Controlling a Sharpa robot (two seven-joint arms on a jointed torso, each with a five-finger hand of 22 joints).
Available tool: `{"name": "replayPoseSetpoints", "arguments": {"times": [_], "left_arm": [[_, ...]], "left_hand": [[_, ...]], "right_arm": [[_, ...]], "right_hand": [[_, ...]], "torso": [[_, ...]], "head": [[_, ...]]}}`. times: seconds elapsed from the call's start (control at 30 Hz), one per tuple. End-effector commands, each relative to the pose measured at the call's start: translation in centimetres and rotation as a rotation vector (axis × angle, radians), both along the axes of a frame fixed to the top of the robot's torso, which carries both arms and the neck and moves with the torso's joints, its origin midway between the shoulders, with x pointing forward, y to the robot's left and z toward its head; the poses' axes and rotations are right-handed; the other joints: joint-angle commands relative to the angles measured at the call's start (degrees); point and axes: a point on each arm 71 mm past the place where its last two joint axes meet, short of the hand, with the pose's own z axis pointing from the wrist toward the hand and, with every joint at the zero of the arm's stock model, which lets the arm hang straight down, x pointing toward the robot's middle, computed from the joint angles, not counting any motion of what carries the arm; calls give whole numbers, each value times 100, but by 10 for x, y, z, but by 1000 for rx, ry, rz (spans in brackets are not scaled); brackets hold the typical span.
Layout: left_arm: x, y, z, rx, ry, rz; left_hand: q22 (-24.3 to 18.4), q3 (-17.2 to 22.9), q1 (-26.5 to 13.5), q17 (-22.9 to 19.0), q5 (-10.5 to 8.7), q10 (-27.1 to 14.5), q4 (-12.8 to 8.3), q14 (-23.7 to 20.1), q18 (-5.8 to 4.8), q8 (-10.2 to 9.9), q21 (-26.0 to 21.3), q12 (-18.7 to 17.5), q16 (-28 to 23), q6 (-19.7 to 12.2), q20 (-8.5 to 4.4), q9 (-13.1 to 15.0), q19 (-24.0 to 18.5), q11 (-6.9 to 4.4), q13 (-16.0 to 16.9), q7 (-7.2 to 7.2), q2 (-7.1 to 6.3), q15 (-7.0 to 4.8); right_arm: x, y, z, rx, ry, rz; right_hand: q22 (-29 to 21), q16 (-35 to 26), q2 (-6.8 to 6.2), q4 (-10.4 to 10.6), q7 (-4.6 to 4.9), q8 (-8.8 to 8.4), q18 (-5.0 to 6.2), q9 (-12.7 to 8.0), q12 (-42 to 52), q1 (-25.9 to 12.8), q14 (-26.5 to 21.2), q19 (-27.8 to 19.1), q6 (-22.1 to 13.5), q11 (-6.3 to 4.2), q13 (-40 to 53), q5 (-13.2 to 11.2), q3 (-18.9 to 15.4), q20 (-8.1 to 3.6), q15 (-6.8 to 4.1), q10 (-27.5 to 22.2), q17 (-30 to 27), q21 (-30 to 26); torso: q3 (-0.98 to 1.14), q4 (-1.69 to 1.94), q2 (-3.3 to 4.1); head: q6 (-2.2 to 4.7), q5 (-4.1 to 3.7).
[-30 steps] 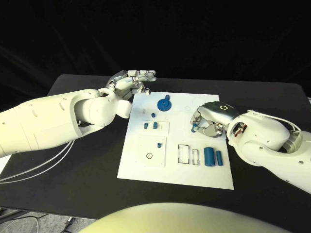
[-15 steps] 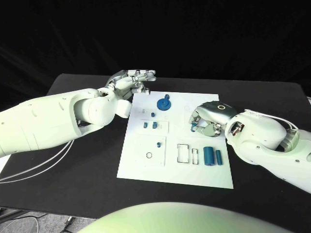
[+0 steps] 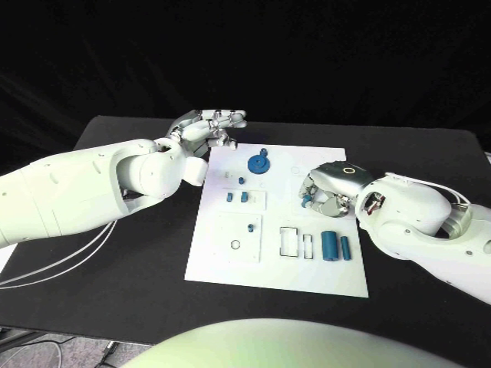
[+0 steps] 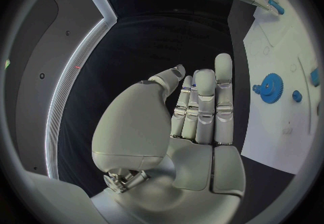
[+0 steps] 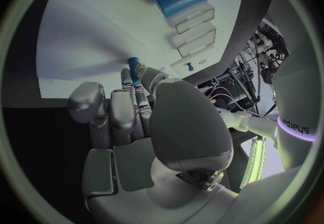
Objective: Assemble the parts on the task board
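The right hand (image 3: 325, 193) sits over the right part of the task board (image 3: 229, 264), its fingers (image 5: 125, 113) curled together and pinching a small blue peg (image 5: 134, 63) at their tips; the peg's long axis runs out along the fingers, its free end pointing down toward the white plate. To do this step well, I judge the hand should bring the peg upright over its socket, lower it slowly and let go only once it is seated; which socket is meant I cannot tell. The left hand (image 3: 205, 128) hovers just off the board's far left corner, above the tabletop (image 3: 135, 291), fingers (image 4: 201, 106) straight, pressed side by side and holding nothing; a blue gear (image 3: 259, 164) lies near the board's far edge.
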Motion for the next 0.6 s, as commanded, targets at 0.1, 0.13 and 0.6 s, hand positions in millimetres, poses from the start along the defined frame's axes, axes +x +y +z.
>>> {"name": "replayPoseSetpoints", "arguments": {"times": [0.1,0.13,0.6], "left_arm": [[0,-2,1,-7,-7,-18],[0,-2,1,-7,-7,-19],[0,-2,0,-6,-6,-18]], "left_hand": [[-5,-36,36,-5,6,-43,13,-41,109,-13,-39,32,-33,-45,27,-7,6,0,2,9,7,-8],[-5,-36,36,-5,6,-43,13,-41,109,-13,-39,32,-33,-45,27,-7,6,0,2,9,7,-8],[-9,-37,42,-7,7,-50,10,-46,109,-13,-46,37,-32,-51,29,-6,4,1,2,10,16,-6]], "right_arm": [[-1,-4,-9,-17,9,-19],[-1,-3,-8,-3,-3,-20],[-11,-3,25,182,-38,-31]], "right_hand": [[31,49,48,-28,-10,74,6,31,-32,28,151,43,112,-56,19,-33,74,-24,-51,151,23,44],[42,53,53,-37,-14,82,4,36,-34,29,152,48,132,-61,23,-37,86,-29,-57,177,27,52],[115,93,70,-73,-13,92,-6,48,-63,35,163,78,172,-69,26,-42,131,-50,-68,227,74,99]], "torso": [[6,-4,1],[6,-4,1],[-3,3,0]], "head": [[4,-5],[4,-5],[6,9]]}}
